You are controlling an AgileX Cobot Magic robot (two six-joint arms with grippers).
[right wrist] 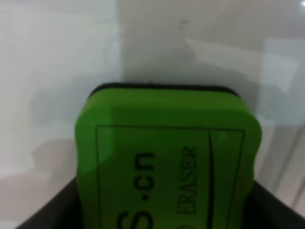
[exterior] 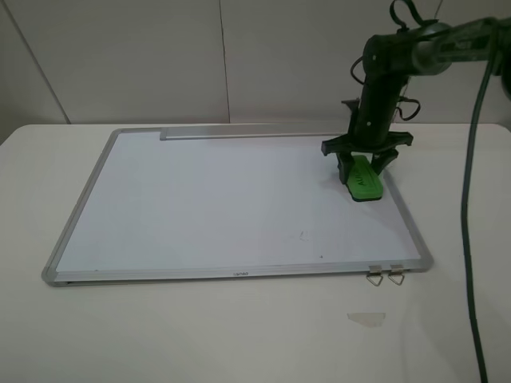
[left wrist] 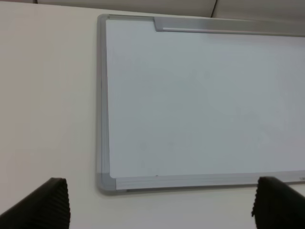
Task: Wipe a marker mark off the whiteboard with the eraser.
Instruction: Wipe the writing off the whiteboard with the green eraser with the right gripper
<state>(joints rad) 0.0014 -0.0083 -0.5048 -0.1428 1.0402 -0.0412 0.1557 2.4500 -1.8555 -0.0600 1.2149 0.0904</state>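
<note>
The whiteboard lies flat on the table, silver frame all round. The marker mark is a tiny dark squiggle near the board's front right. My right gripper is shut on the green eraser, which is tilted over the board's right side, well behind the mark. Its lettered top fills the right wrist view. My left gripper is open and empty in front of the board's left front corner; it is outside the exterior view.
A tray strip runs along the board's far edge. Two metal clips hang off the front right frame. A small clear scrap lies on the table in front. A dark cable hangs down at the right.
</note>
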